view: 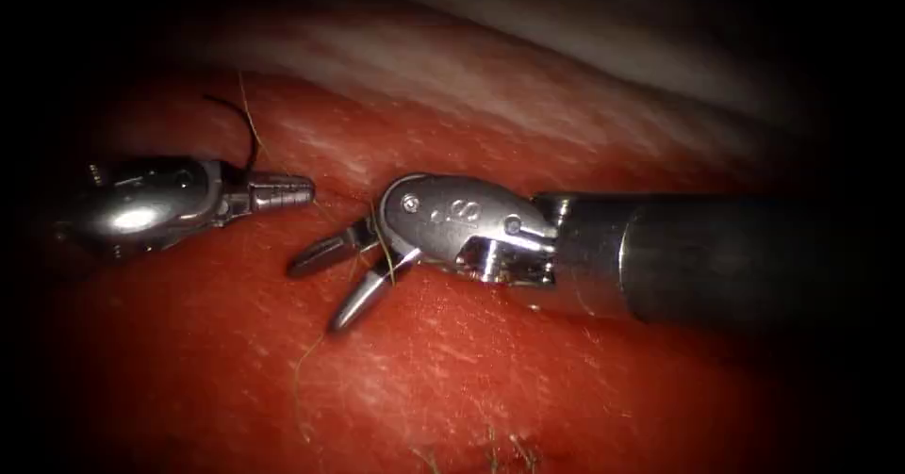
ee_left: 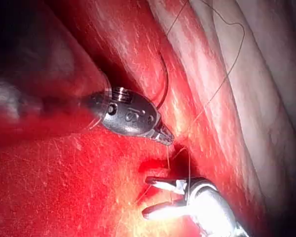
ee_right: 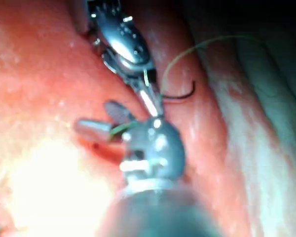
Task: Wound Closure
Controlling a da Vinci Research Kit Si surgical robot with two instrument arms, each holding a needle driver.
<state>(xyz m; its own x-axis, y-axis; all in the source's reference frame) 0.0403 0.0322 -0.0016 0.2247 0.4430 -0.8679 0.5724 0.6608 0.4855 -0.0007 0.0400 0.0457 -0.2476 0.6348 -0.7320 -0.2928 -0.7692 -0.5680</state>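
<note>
Endoscope view: the left tool (view: 300,191), jaws closed, grips the thread, the curved needle (view: 247,135) behind it on the tissue (view: 528,380); the right tool (view: 325,290) gapes wide, empty, thread (view: 385,248) crossing it. Left wrist view: needle (ee_left: 165,84) lies on tissue. Right wrist view: the same grip on the thread.

Two tools: left tool (view: 283,191), right tool (view: 325,286); one needle (ee_left: 164,81); one thread (ee_left: 222,79); one tissue (view: 528,380).

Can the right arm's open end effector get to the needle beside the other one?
Probably yes. The right end effector is open and holds nothing, close to the left end effector, which is shut on the thread near the needle. The needle's curve rests on the tissue, nothing between them.
</note>
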